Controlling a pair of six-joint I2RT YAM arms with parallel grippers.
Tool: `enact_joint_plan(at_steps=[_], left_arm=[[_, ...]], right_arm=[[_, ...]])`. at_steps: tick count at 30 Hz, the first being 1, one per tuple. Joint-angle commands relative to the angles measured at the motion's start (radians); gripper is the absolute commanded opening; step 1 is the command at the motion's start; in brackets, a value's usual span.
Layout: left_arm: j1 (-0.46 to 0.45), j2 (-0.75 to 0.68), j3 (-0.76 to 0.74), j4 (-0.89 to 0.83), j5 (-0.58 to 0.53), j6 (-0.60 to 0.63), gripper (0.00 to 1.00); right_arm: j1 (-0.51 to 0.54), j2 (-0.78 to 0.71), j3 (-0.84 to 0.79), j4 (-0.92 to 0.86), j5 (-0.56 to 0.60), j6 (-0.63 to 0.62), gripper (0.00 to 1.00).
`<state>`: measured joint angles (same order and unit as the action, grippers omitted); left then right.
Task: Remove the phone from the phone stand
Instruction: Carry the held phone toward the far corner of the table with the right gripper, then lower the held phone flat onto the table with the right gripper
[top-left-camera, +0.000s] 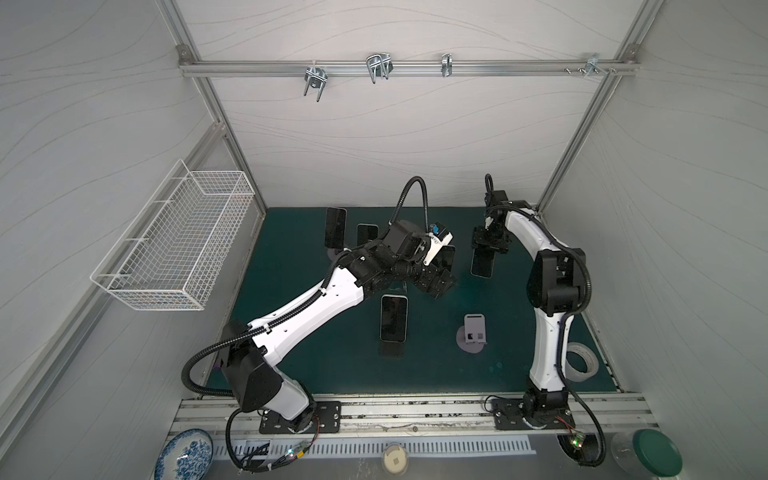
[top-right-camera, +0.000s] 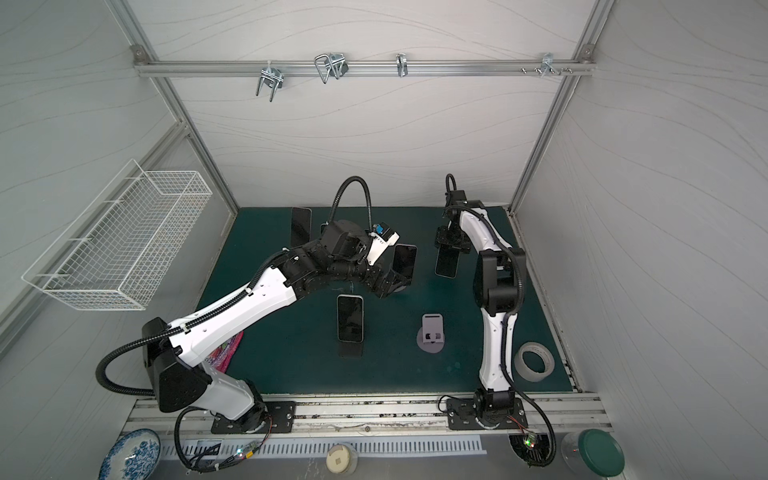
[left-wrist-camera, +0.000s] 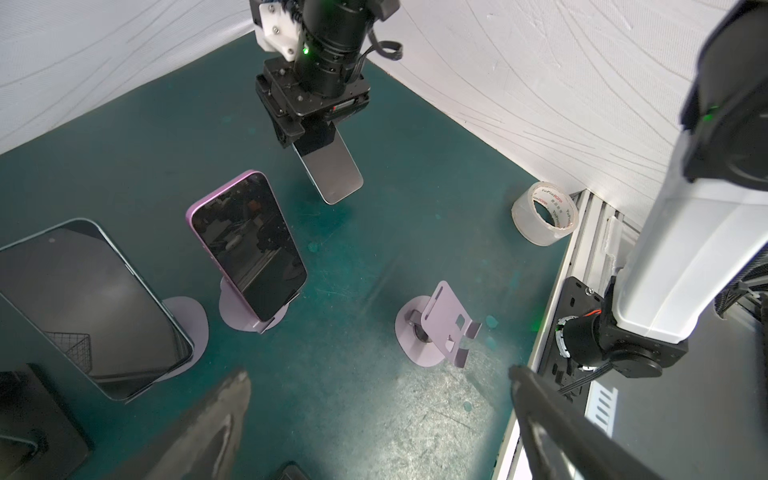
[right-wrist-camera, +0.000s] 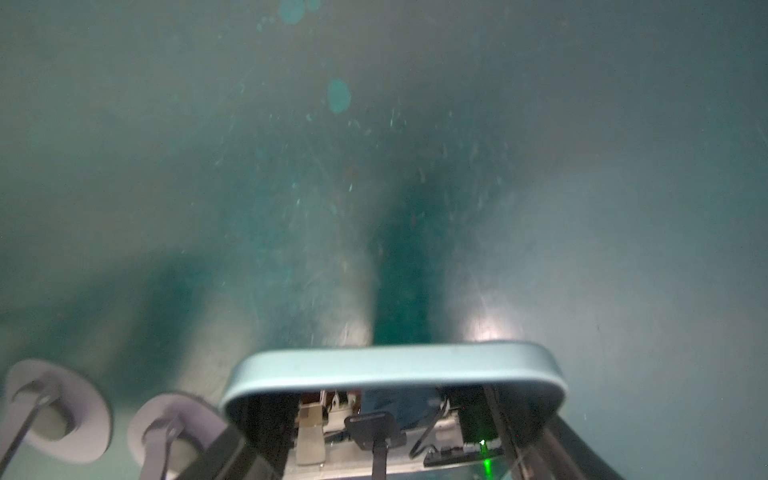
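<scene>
Pale grey panel walls (top-left-camera: 374, 137) with thin wavy lines close the cell on three sides, held in an aluminium frame (top-left-camera: 214, 110). A crossbar (top-left-camera: 498, 67) runs high across the back wall and carries several metal hooks (top-left-camera: 316, 79). A white wire basket (top-left-camera: 174, 245) hangs on the left wall. The floor is a dark green mat (top-left-camera: 332, 365), scuffed and speckled, with soft patches of glare (right-wrist-camera: 486, 328) in the right wrist view. Along the front edge lies an aluminium rail (top-left-camera: 415, 411), then a white slotted strip (top-left-camera: 415, 447). On the grey ledge there sit a blue-and-white plate (top-left-camera: 183, 455), a jar with a green lid (top-left-camera: 652, 457) and a small round object (top-left-camera: 395, 459), perhaps a lid
</scene>
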<state>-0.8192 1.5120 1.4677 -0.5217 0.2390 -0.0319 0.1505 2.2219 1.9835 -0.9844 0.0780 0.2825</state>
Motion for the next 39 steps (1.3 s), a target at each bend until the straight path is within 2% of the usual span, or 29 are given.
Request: enact_joint_plan(at_steps=[1,16,39], left_arm=[[-0.005,0.016,0.051,0.019,-0.010,0.025,0.99],[-0.005,0.062,0.095,0.032,-0.027,-0.021,0.97],[0.022,0.103,0.113,0.039,-0.039,-0.012,0.97]], right_arm=[[-0.018,0.049,0.072,-0.070,0.032,-0.048,0.25],[-0.058,0.218,0.274,-0.101,0.033,-0.051,0.26],[-0.048,0.301,0.279,0.005,-0.010,0.028,0.29]])
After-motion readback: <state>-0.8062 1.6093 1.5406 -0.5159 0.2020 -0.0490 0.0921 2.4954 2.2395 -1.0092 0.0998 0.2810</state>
